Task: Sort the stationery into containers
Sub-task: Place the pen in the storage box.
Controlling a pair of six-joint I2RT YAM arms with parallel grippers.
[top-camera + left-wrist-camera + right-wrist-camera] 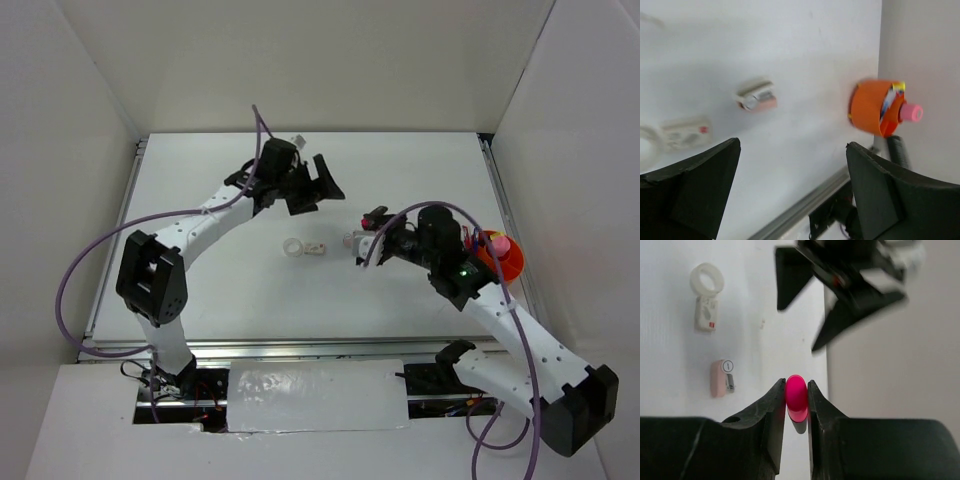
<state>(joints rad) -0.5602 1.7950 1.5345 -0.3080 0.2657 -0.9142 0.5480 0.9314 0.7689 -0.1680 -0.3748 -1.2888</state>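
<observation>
Stationery lies near the middle of the white surface [420, 170] in the top view. A clear tape ring [293, 248] sits there, and a small white eraser [315, 247] with a red mark lies just beside it on the right, maybe touching. A small pink and white piece [352, 240] lies a bit more to the right, apart from those two.

The right pincer [370, 228] is over that piece, in the middle right of the frame. In the right wrist view the right pincer [796, 385] is squeezed nearly closed on a round pink cap [796, 392]. Both fingers press on its sides. What the cap is fixed to is hidden behind the fingers. The same view shows the tape ring [706, 279] in the upper left, the eraser [706, 315] right under it, and the pink and white piece [720, 378] lower down.

The left pincer [315, 188] is above the middle of the top view. Its fingers are spread wide apart and there is nothing between them. The left wrist view shows the same wide gap.

The orange cup [503, 262] stands at the right edge of the surface, partly behind the right arm. A pink tube [493, 240] sticks out of it. In the left wrist view the orange cup [872, 107] also has something yellow and white inside, next to the pink tube [912, 113].
</observation>
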